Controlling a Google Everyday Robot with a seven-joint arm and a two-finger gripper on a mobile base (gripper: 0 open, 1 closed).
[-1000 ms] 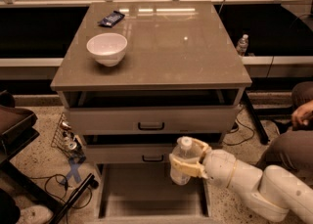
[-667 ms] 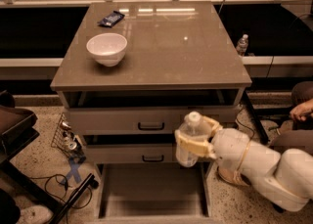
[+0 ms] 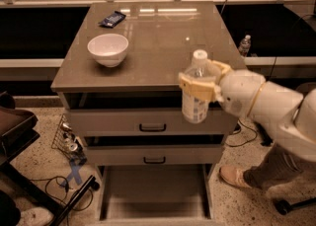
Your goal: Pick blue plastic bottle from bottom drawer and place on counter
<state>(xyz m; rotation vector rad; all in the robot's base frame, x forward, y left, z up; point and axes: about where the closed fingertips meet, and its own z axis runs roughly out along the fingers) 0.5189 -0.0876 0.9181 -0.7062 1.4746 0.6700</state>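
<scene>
- The counter [image 3: 163, 52], a glossy grey-brown slab, tops the drawer cabinet and fills the middle of the view.
- The robot's pale arm [image 3: 266, 106] reaches in from the right, level with the counter's front right corner.
- The bottom drawer [image 3: 153, 198] stands pulled out at the foot of the cabinet, its grey floor in view.
- Above it are two upper drawers [image 3: 153, 121], each with a black handle; the top one is slightly ajar.
- The blue plastic bottle [image 3: 194, 106] hangs upright in front of the counter's front edge near the right corner. Its white cap shows above the edge, its labelled body lies across the top drawer's face, and it is well above the bottom drawer.
- The gripper [image 3: 200, 78] pinches the bottle's upper part just under the cap, one yellowish finger [image 3: 190, 86] across the front and the other behind.
- A white bowl [image 3: 108, 49] sits on the counter's left side.
- A dark packet [image 3: 112, 18] lies near the far left corner.
</scene>
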